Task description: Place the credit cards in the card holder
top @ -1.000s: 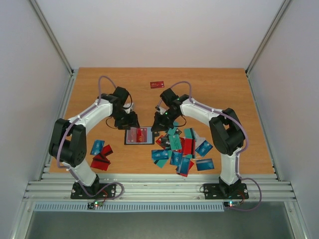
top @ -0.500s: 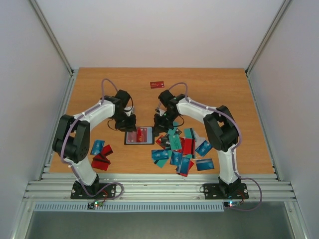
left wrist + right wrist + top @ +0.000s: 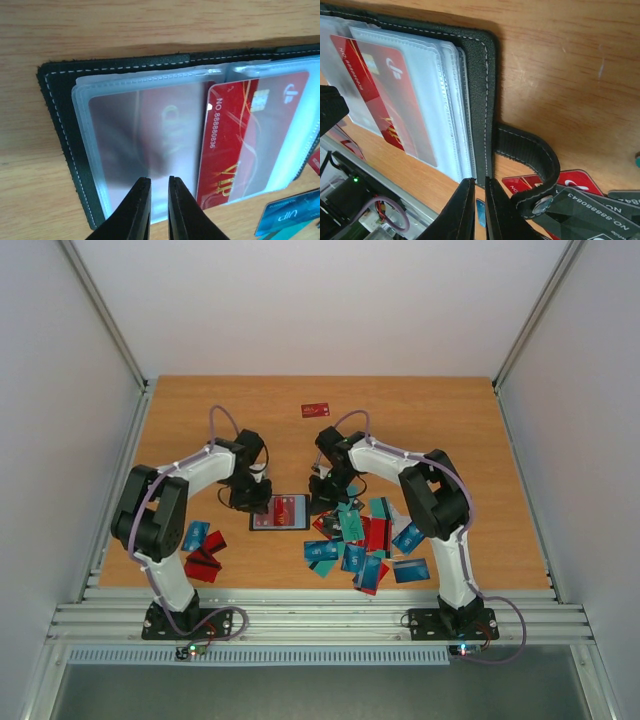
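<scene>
**Limp sleeves, slick cards**

The card holder [image 3: 279, 512] lies open on the worktop [image 3: 450, 440] with one red card [image 3: 245, 135] sleeved. Its clear sleeves [image 3: 130, 145] look floppy. The loose cards [image 3: 352, 556] look stiff and slippery, best pinched edgewise. The left claw [image 3: 159, 182] and right claw [image 3: 478, 182] are narrowed to slits; whether they are gripping, I cannot tell.

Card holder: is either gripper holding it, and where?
Apparently neither: left gripper is just over the card holder by the edge of a clear sleeve, right gripper by its cover edge beside the snap tab.

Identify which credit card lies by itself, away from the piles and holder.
The lone red card at the far side, beyond both arms. Others lie in the right heap and left heap; one sits in the card holder.
</scene>
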`<state>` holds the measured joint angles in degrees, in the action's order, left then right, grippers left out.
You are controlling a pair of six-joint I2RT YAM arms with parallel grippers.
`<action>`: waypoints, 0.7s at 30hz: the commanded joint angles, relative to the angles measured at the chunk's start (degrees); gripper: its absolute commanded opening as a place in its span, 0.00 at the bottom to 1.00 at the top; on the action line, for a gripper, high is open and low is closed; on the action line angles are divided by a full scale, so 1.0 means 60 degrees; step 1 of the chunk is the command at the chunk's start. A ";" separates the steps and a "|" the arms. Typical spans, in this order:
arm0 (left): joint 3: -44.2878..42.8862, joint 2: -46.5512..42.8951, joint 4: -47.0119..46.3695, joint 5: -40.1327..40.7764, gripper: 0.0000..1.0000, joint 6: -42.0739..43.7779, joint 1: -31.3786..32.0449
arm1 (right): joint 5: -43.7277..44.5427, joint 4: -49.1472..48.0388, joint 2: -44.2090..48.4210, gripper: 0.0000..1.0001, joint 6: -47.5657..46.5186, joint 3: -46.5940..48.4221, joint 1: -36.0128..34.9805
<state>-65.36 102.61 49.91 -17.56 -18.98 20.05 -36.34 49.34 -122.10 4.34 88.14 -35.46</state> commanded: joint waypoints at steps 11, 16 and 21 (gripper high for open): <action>-0.0424 0.0706 -0.0380 0.0886 0.13 -0.0141 0.0777 | -0.0003 0.0053 -0.0497 0.08 -0.0546 0.0103 -0.0116; -0.0458 0.0696 -0.0529 0.0859 0.13 -0.0332 0.0939 | -0.0174 -0.0059 -0.0628 0.07 -0.0563 0.0054 -0.0131; -0.0522 0.0746 -0.0610 0.0756 0.14 -0.0479 0.1127 | -0.0342 -0.0079 -0.0700 0.07 -0.0562 0.0120 -0.0126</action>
<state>-67.20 105.49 48.31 -13.56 -20.58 25.76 -37.52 49.23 -125.23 1.83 88.14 -35.73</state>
